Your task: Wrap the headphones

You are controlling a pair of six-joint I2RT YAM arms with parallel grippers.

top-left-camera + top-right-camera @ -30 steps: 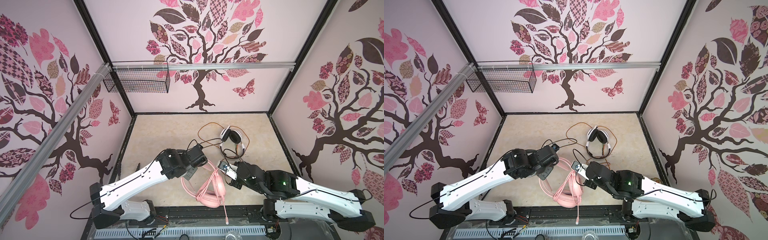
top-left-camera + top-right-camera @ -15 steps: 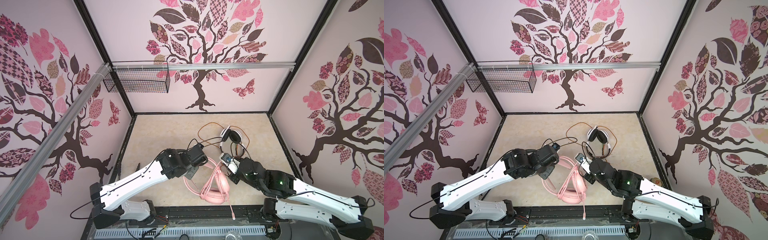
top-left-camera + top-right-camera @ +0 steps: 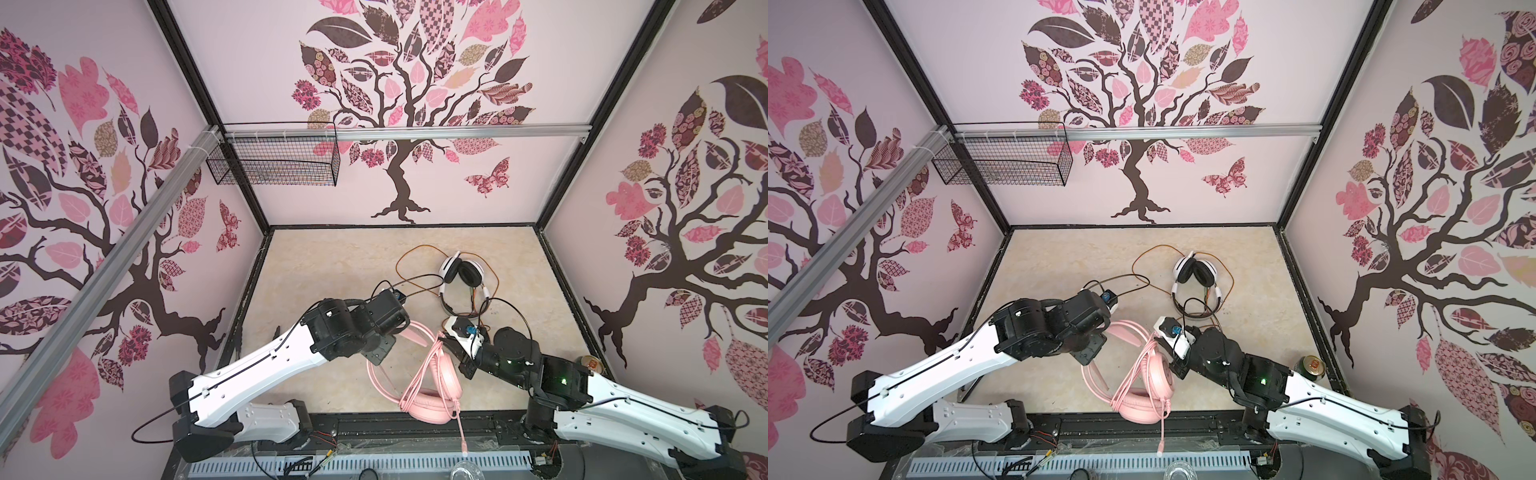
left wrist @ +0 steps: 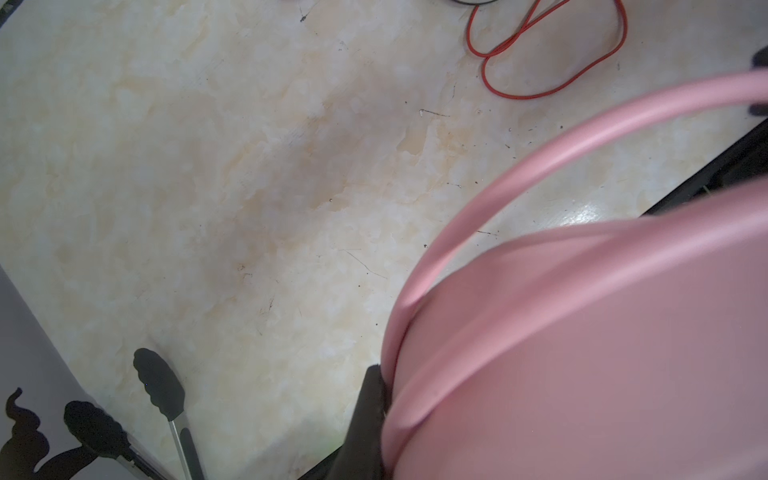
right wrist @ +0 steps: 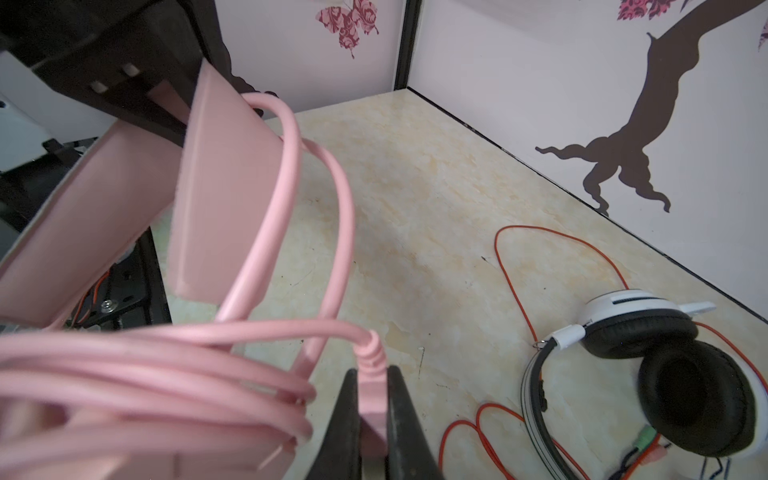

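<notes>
The pink headphones (image 3: 432, 390) (image 3: 1142, 392) are at the table's front edge, with several loops of pink cable (image 5: 145, 365) drawn over the headband. My left gripper (image 3: 405, 330) (image 4: 386, 415) is shut on the pink headband (image 4: 582, 332); only one black finger (image 4: 368, 415) shows. My right gripper (image 3: 444, 347) (image 5: 372, 415) is shut on the pink cable's plug end (image 5: 370, 374). The white headphones (image 3: 461, 274) (image 5: 665, 353) with black pads lie further back, untouched, their orange-red cable (image 5: 511, 266) loose around them.
Black-tipped tongs (image 4: 158, 386) lie near the left wall. A wire basket (image 3: 274, 160) hangs on the back rail. A can (image 3: 1310, 365) stands at the right front corner. A thin pink strand (image 3: 461, 432) hangs over the front edge.
My right gripper, holding the plug, went toward the back and then came slightly forward. The pink ear cups shifted a little to the right. The left arm shifted a little.
</notes>
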